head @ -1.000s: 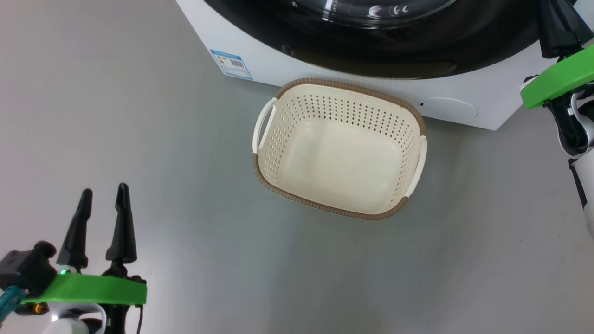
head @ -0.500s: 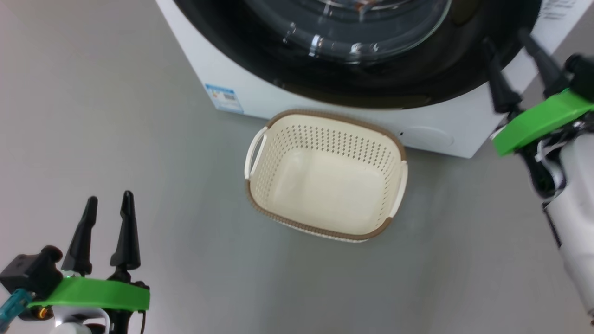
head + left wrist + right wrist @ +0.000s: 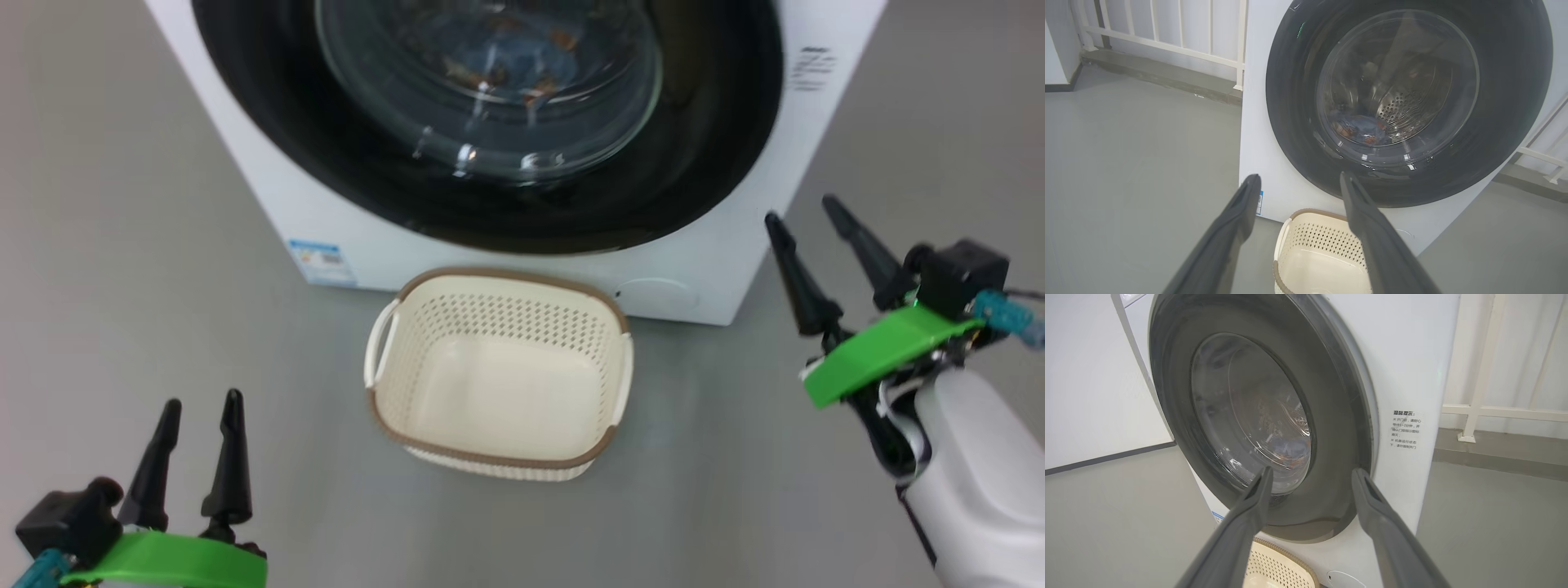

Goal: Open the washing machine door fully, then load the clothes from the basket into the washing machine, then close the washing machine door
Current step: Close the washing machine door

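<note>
The white washing machine [image 3: 269, 204] [image 3: 1257, 134] [image 3: 1412, 367] stands ahead with its door [image 3: 702, 163] [image 3: 1290, 94] [image 3: 1339, 428] shut flat against the front, glossy black rim around the glass bowl. Behind the glass the clothes [image 3: 1357, 128] [image 3: 1290, 451] lie in the drum, blue with orange spots. The cream basket [image 3: 498, 384] [image 3: 1323, 261] [image 3: 1278, 567] sits on the floor before the machine, with nothing in it. My left gripper [image 3: 200, 404] hangs open at the lower left, far from both. My right gripper [image 3: 804, 208] is open beside the machine's right corner, touching nothing.
Grey floor [image 3: 122, 327] surrounds the machine and basket. White railing [image 3: 1167, 36] [image 3: 1494, 412] runs behind the machine on a low kerb. A blue label [image 3: 322, 260] marks the machine's lower left corner, and a round service flap [image 3: 653, 292] sits low on the right.
The head camera has tilted up, bringing more of the door into view. My right gripper opened, drew back from the door's right edge and rose a little. The left arm shifted slightly.
</note>
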You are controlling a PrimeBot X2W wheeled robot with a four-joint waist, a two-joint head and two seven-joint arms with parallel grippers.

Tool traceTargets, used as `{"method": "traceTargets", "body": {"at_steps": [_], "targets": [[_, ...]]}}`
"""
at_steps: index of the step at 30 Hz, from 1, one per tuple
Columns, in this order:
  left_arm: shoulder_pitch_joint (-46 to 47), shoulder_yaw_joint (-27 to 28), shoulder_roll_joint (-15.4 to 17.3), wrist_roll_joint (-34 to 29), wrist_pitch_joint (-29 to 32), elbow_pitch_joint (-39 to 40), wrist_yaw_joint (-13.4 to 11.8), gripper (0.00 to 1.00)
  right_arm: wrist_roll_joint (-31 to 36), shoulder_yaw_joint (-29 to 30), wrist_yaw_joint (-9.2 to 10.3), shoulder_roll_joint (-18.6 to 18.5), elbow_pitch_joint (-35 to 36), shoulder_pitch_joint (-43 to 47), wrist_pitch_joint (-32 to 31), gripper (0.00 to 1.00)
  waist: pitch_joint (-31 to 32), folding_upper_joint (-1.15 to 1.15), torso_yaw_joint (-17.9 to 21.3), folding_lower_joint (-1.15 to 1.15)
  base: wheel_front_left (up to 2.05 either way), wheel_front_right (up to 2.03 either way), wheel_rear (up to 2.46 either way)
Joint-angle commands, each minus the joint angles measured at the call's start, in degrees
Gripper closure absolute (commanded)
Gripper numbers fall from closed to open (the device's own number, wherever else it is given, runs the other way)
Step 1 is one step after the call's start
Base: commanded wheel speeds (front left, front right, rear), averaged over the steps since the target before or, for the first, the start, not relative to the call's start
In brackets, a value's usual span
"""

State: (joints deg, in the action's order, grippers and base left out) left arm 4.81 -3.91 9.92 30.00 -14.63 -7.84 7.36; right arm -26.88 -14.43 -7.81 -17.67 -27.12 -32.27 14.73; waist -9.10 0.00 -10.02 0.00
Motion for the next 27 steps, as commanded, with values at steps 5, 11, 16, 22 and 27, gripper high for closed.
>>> {"method": "traceTargets", "body": {"at_steps": [5,11,16,22,27], "targets": [[-1.2,1.7,0.8,0.2,-0.4,0.9,0.1,0.0,-1.4,-0.6,0.32,1.1,3.9,6.0,0.3,0.0,5.8,0.0,6.3,0.0,0.0,0.0,0.0],[-3.7,1.7,0.5,1.6,-0.4,1.3,0.1,0.0,-2.3,0.8,0.32,2.3,6.8,12.2,0.3,0.0,8.3,0.0,9.7,0.0,0.0,0.0,0.0],[-4.7,1.7,0.4,2.6,-0.4,2.1,0.1,0.0,-1.8,1.6,0.32,3.1,9.1,17.4,0.3,0.0,9.4,0.0,11.6,0.0,0.0,0.0,0.0],[-6.0,2.4,0.4,2.2,-0.4,2.7,0.1,0.0,-1.2,4.3,0.32,4.0,9.9,21.5,0.3,0.0,10.7,0.0,13.1,0.0,0.0,0.0,0.0],[-6.2,2.2,0.2,1.5,-0.4,3.3,0.0,0.0,-0.1,5.7,0.32,4.2,11.1,23.3,0.3,0.0,11.2,0.0,13.4,0.0,0.0,0.0,0.0]]}}
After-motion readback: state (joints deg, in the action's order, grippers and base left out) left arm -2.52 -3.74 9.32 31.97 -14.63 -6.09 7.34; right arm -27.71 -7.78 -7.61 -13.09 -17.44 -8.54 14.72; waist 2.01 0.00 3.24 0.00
